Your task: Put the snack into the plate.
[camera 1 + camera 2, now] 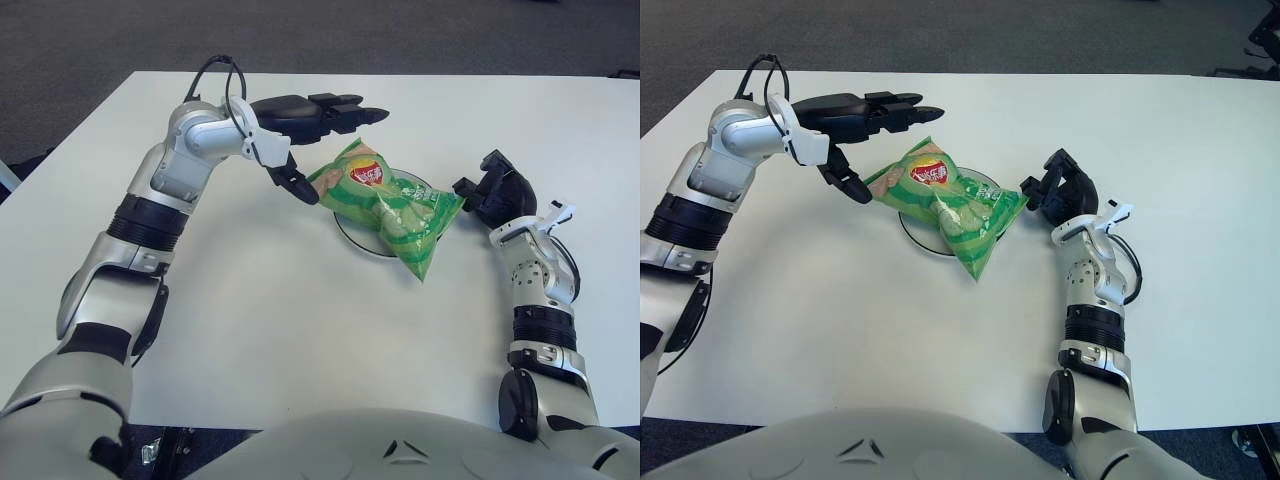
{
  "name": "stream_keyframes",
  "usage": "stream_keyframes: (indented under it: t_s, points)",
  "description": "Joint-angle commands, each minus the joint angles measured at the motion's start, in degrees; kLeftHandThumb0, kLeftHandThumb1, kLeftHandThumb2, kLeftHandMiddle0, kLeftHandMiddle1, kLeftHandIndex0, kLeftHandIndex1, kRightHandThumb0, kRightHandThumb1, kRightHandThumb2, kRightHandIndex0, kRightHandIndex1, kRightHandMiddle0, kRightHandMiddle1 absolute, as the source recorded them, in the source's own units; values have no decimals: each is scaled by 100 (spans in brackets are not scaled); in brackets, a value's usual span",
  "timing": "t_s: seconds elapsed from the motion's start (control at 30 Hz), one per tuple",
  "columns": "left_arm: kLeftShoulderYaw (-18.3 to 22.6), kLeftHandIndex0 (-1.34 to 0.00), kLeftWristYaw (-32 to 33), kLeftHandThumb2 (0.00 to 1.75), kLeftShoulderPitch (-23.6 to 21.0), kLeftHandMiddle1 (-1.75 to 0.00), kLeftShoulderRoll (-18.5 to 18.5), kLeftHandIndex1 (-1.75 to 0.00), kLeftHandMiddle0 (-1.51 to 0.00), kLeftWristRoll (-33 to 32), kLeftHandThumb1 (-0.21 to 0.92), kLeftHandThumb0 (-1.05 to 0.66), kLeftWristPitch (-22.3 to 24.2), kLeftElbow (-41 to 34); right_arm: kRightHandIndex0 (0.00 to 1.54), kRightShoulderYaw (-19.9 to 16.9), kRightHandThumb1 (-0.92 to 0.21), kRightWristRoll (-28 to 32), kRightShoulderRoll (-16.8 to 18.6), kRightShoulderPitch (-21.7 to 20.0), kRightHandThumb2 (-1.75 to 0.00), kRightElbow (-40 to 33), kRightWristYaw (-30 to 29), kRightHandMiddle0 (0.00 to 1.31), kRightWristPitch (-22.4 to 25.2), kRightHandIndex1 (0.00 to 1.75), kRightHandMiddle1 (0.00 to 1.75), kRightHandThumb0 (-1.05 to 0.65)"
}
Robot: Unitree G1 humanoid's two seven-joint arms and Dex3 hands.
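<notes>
A green snack bag [388, 205] with a red logo lies across the white plate [350, 229] in the middle of the table, its lower end hanging past the plate's rim. My left hand [318, 130] hovers up and to the left of the bag, fingers spread, holding nothing and not touching it. My right hand [492, 192] shows just right of the bag's right corner, its dark fingers curled with nothing between them.
The white table [300, 330] stretches around the plate on all sides. Dark carpet [90, 50] lies beyond its far edge. A black cable loops at my left wrist [222, 75].
</notes>
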Motion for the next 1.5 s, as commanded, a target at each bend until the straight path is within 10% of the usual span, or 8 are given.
stream_keyframes:
  t_s: [0.0, 0.43, 0.7, 1.1, 1.47]
  points:
    - [313, 0, 121, 44, 157, 0, 197, 0, 0, -208, 71, -105, 108, 34, 140, -5, -18, -71, 98, 323, -149, 341, -135, 73, 264, 175, 175, -54]
    - [1123, 0, 493, 48, 1098, 0, 490, -20, 0, -598, 70, -101, 762, -635, 141, -3, -19, -80, 123, 322, -148, 362, -142, 72, 242, 175, 175, -53]
    - [1395, 0, 1432, 53, 1464, -4, -40, -48, -7, -534, 69, -96, 1045, -354, 142, 4, -19, -89, 107, 321, -147, 391, -102, 72, 225, 175, 175, -53]
    - [1707, 0, 3816, 81, 2023, -73, -985, -101, -4, 14, 58, -78, 830, 280, 142, 21, -19, -105, 53, 296, -148, 432, -116, 72, 241, 175, 175, -53]
    - [2021, 0, 4088, 98, 2212, -102, -1492, -126, -11, -744, 54, -59, 1227, 197, 141, 29, -19, -103, 63, 305, -147, 432, -76, 72, 194, 175, 175, -53]
